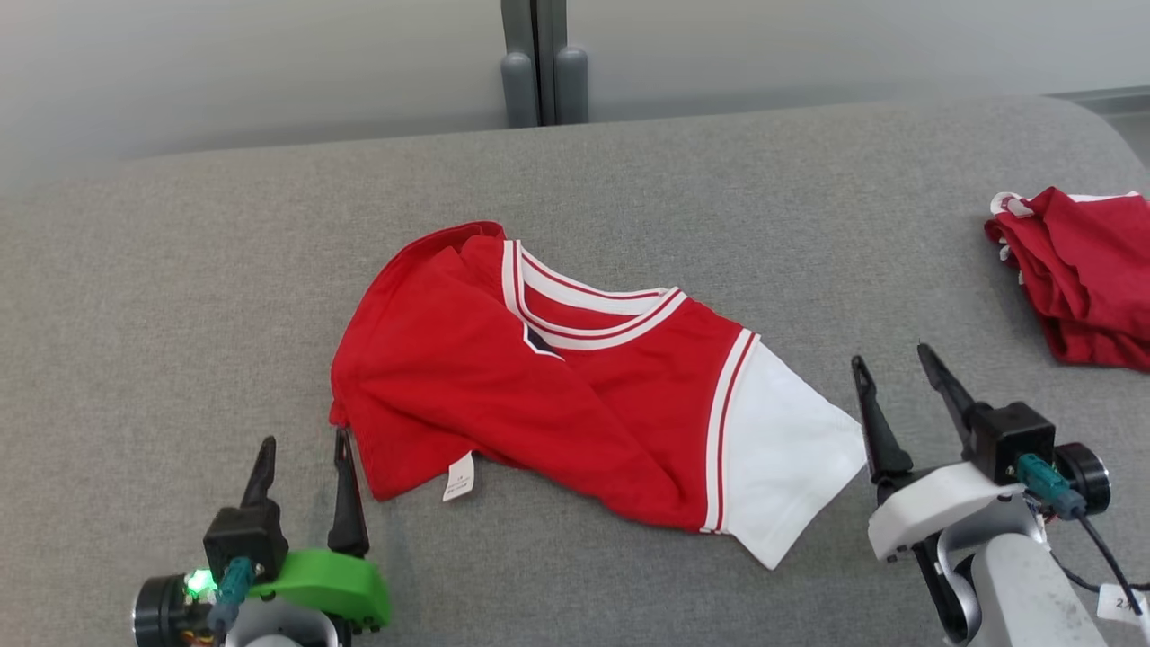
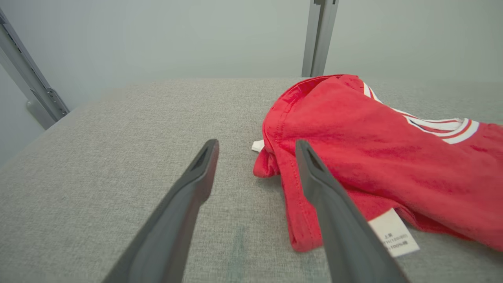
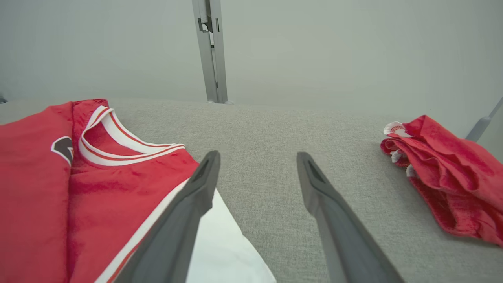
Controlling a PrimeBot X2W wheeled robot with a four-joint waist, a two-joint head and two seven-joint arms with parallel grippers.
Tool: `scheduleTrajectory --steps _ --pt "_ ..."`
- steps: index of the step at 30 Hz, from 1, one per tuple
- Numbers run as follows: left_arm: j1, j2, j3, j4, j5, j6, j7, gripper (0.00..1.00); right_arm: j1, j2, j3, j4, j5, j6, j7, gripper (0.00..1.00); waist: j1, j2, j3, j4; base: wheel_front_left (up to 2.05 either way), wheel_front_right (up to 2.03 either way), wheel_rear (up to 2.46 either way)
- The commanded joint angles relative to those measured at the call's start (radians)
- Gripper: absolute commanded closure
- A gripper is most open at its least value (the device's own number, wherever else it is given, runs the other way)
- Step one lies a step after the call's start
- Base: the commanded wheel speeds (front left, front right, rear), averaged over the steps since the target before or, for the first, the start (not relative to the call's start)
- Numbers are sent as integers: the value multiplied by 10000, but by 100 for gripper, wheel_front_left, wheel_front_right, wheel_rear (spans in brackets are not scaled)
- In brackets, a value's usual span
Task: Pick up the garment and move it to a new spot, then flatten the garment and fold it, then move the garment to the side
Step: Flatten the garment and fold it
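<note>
Left end effector [image 1: 304, 438] just beside garment [image 1: 503, 404]

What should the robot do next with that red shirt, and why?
Probably bring the left tool forward to pinch the near hem by the white label and pull it open: the red shirt lies rumpled, one side flopped over its front. Both it and the right tool stand open, holding nothing.

We are counting one red fabric jersey with a white sleeve [image 1: 539, 404], one crumpled red cloth bundle [image 1: 1087, 288], one grey fabric-covered worktop [image 1: 180, 296], one left pincer [image 1: 304, 438] and one right pincer [image 1: 891, 355].
</note>
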Motion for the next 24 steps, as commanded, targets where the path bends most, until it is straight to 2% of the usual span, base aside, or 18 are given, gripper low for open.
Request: scheduleTrajectory --steps 1,11,21,24 --pt "318 40 -103 1 -181 73 9 0 256 -40 62 59 54 -13 -17 0 0 0 -293 -84 0 0 0" --pt "958 40 -706 149 -788 302 7 0 813 -41 319 393 -108 -13 -16 0 0 0 -515 -53 0 0 0" --pt "157 38 -1071 860 -1401 -81 9 0 298 -41 383 653 -298 -13 -16 0 0 0 278 -14 0 0 0" --pt "-239 44 -1139 1159 -1638 1 7 0 106 -40 376 729 -428 -13 -18 0 0 0 642 -3 0 0 0"
